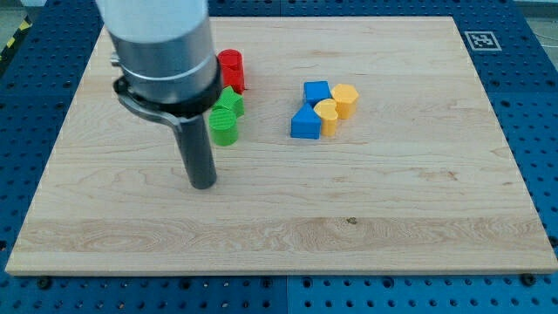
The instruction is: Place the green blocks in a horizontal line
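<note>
Where the wooden board (366, 227) lies bare toward its bottom edge, my tip (203, 183) rests left of centre, holding nothing, just below two green blocks (227, 116). These touch, stacked one above the other in view, not side by side, partly hidden by the arm. A red cylinder (232, 68) sits just beyond them. A careless upward push could jam green into red. Blue blocks (309, 111) and yellow blocks (336, 108) cluster near the middle.

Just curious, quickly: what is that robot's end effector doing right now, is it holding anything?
My tip: a plain rod that holds nothing, resting on the board just below and left of the green blocks.
</note>
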### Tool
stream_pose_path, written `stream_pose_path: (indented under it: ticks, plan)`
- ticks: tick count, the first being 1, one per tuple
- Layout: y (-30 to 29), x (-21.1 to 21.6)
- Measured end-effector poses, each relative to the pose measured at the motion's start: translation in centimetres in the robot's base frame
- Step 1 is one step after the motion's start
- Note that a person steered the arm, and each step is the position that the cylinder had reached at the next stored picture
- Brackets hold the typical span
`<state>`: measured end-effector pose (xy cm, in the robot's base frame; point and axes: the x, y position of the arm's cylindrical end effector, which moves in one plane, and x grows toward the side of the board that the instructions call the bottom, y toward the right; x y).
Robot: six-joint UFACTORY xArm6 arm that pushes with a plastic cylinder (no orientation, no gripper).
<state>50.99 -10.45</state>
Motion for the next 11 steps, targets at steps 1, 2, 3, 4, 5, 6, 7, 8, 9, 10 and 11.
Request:
stream_pose_path:
  ticks: [1, 2, 3, 4, 5, 6, 7, 8, 9, 10, 11]
  plan:
    - [0.1, -3.4]
    - [0.1, -4.5]
    - [0.5, -4.8]
    - [2.4, -5.3]
    - [3.9, -5.4]
    - [4.0, -6.1]
    - [4.2, -8.2]
    - [5.3, -8.5]
    - [6.4, -8.9]
    - [6.5, -9.1]
    - [6.7, -9.3]
